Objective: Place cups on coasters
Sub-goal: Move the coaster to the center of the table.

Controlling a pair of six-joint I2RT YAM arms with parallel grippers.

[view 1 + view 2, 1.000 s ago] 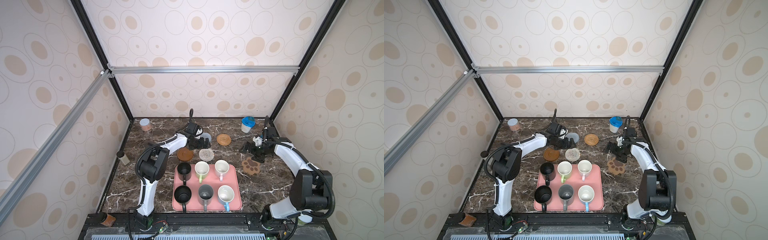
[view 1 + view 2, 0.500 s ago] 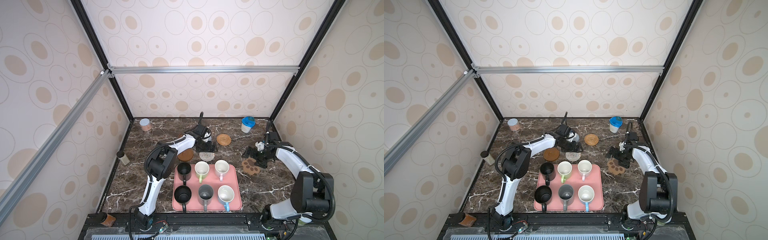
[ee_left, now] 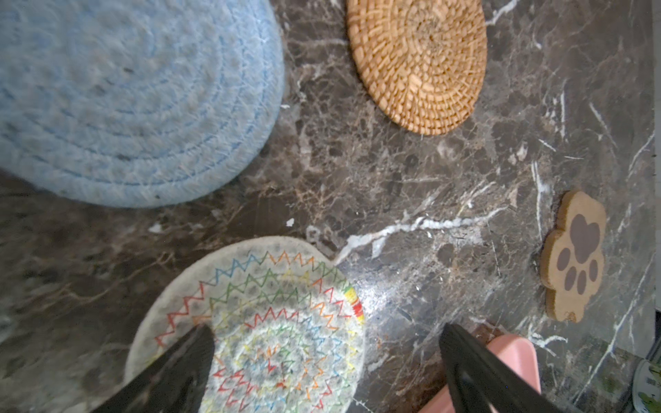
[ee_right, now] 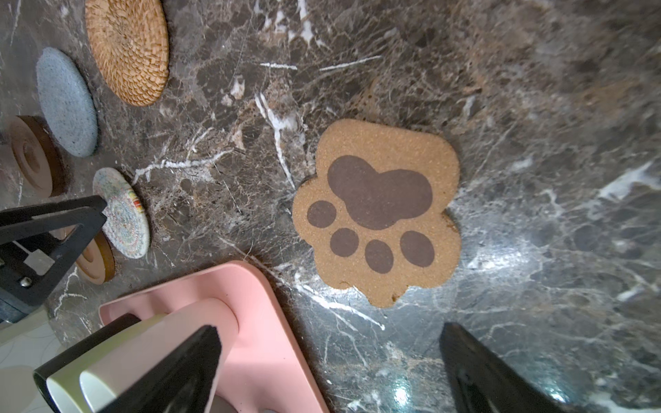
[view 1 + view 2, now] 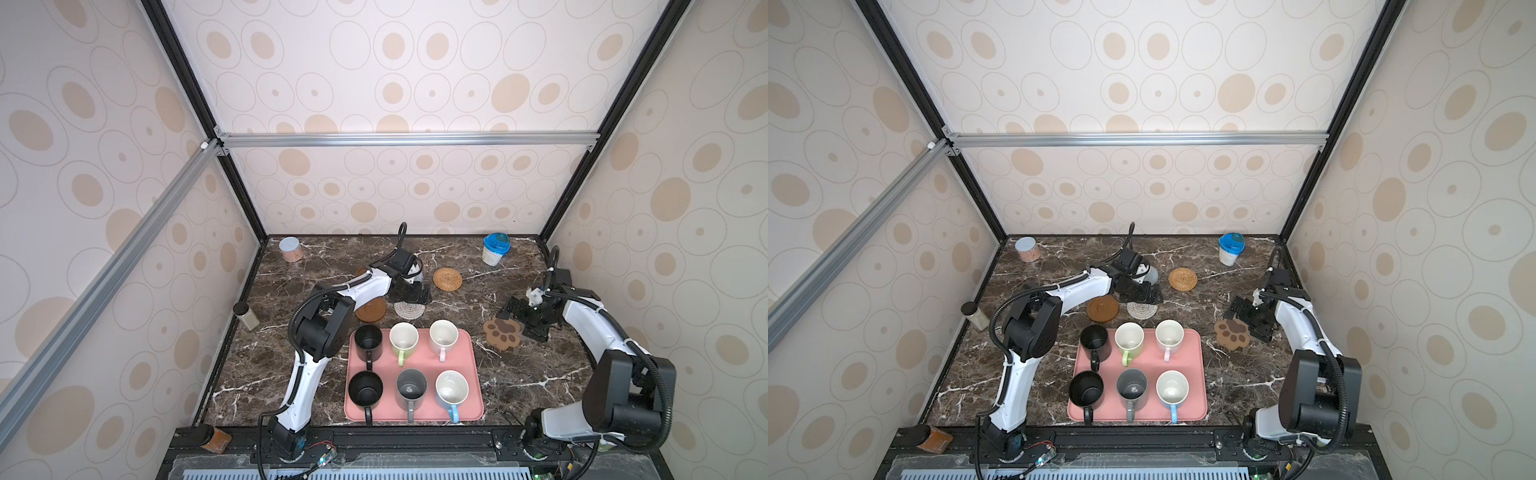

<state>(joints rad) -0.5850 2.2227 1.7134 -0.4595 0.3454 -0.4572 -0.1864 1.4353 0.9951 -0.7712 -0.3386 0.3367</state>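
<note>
The left gripper [image 3: 325, 330], spread wide and empty, hovers by the woven coaster [image 5: 409, 309]. The right gripper [image 5: 523, 322], equally spread and empty, hangs just beside the paw coaster [image 5: 502, 331]. All six cups [image 5: 409, 388] stand on the tray [image 5: 465, 361], at 6 o'clock. First pick pending: likely the right gripper drops onto the pink cup [image 5: 443, 336] at its 9 o'clock, gripping its wall.

Dark marble counter [image 5: 249, 374] with a pink tray [image 5: 469, 361] near the front middle. Pinkish can [image 5: 289, 248] in the back left corner, white tub with a blue lid [image 5: 495, 249] back right. Little dark-capped jar [image 5: 246, 316] by the left edge.
</note>
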